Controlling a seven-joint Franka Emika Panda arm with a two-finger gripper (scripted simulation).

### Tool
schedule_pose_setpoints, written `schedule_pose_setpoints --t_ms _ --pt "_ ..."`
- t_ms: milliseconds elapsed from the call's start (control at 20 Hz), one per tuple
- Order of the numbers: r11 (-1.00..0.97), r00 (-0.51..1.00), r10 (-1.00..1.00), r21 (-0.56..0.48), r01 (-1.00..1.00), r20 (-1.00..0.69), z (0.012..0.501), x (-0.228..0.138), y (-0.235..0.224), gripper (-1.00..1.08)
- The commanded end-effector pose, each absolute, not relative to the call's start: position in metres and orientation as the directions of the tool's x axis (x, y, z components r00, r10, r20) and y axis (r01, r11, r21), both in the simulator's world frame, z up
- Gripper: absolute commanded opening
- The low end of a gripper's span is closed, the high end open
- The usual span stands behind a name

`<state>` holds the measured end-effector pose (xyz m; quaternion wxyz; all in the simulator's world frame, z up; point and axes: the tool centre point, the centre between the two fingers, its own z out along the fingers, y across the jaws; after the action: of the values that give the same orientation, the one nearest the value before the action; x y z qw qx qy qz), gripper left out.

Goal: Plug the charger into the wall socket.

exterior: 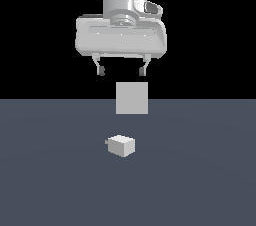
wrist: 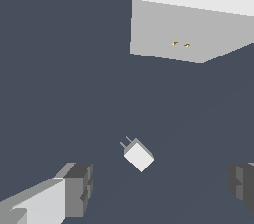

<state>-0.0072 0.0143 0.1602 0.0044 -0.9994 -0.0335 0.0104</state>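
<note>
The charger (exterior: 121, 145) is a small white block lying on the grey floor, its short prong sticking out toward the exterior view's left. Behind it stands the wall socket (exterior: 132, 98), a pale grey upright square plate. My gripper (exterior: 122, 71) hangs high above both, open, with nothing between its fingers. In the wrist view the charger (wrist: 138, 154) lies on the floor between my two dark fingertips (wrist: 79, 188), with two thin prongs showing. The wall socket (wrist: 183, 25) appears there as a grey block with two small slots on one face.
A flat dark grey floor (exterior: 55, 180) spreads around the charger and socket. Nothing else stands on it.
</note>
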Motion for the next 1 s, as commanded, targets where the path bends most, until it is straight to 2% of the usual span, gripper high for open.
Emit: schedule_pose_setpoints --t_ms 0,450,950 --pt "-0.998 0.998 0.067 -0.009 0.067 -0.02 0.16 -0.007 0.014 1.0" --pt "-0.993 0.993 0.114 -0.017 0.114 0.002 0.155 -0.012 0.015 1.0" --pt "-0.964 0.963 0.259 -0.032 0.262 0.076 0.138 -0.025 0.017 1.0"
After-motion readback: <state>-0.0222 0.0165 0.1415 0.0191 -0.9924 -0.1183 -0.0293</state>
